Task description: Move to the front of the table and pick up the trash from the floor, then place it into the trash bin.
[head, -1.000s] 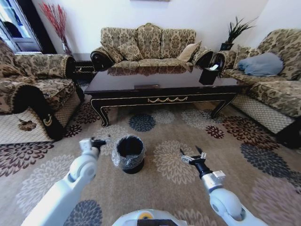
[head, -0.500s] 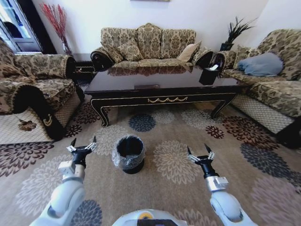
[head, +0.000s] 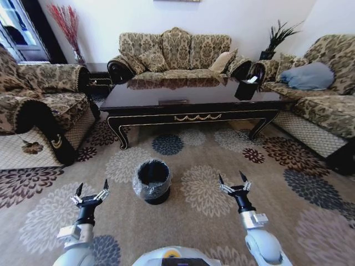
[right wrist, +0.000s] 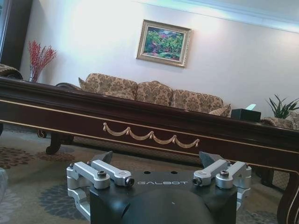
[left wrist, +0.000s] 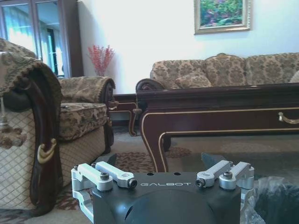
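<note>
The dark glossy table (head: pixel 188 98) stands ahead, its gold ornament on the front rail facing me. On the patterned floor (head: pixel 266 183) in front of it sits the black trash bin (head: pixel 152 180), lined with a clear bag; its inside is dark. The trash is out of view. My left gripper (head: pixel 91 189) is open, to the left of the bin and nearer to me. My right gripper (head: pixel 233 182) is open, to the right of the bin. Both are empty and point at the table. The left wrist view has the left gripper (left wrist: pixel 159 161), the table (left wrist: pixel 210 105) and the bin's bag (left wrist: pixel 273 198). The right wrist view has the right gripper (right wrist: pixel 156 158) and the table (right wrist: pixel 140 123).
Patterned sofas ring the table: one behind it (head: pixel 177 52), an armchair on the left (head: pixel 39 111), a sofa on the right (head: pixel 321 94). A black tissue box (head: pixel 246 88) sits on the table's right end. Open carpet lies between me and the table.
My left gripper drew back from beside the bin's rim toward me, down and to the left, and now stands open. The right gripper stayed about where it was.
</note>
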### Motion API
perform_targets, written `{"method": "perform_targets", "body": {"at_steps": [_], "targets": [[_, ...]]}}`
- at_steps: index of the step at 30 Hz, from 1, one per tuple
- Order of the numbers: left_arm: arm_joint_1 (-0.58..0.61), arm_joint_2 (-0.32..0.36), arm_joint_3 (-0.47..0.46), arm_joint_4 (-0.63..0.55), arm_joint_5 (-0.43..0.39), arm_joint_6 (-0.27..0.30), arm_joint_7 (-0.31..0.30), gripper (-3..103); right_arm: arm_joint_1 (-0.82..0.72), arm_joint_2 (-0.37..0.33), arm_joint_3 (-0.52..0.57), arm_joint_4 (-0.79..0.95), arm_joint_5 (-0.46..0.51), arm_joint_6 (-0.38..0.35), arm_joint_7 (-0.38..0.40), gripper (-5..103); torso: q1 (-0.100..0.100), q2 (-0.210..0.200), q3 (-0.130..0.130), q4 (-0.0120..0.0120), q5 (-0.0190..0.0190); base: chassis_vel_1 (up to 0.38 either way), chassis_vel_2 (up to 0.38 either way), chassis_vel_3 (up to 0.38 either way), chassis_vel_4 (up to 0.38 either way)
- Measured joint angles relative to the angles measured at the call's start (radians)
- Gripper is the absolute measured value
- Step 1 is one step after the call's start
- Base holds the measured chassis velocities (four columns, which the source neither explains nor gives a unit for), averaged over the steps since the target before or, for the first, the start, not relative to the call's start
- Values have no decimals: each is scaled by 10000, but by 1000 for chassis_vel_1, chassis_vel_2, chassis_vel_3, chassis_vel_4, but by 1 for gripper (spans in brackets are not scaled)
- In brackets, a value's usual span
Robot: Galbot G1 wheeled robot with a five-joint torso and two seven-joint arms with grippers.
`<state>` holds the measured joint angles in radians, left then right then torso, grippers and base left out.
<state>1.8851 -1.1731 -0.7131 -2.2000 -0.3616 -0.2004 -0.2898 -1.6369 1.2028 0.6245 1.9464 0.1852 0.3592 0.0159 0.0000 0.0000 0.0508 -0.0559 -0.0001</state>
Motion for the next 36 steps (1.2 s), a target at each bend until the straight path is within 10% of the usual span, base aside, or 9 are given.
{"method": "perform_targets", "body": {"at_steps": [36], "targets": [[17, 187, 15, -26, -222, 139, 40, 100, -55, 22, 60, -27, 163, -163, -190, 100, 1, 0, 1, 0, 2, 36, -39, -41, 37]]}}
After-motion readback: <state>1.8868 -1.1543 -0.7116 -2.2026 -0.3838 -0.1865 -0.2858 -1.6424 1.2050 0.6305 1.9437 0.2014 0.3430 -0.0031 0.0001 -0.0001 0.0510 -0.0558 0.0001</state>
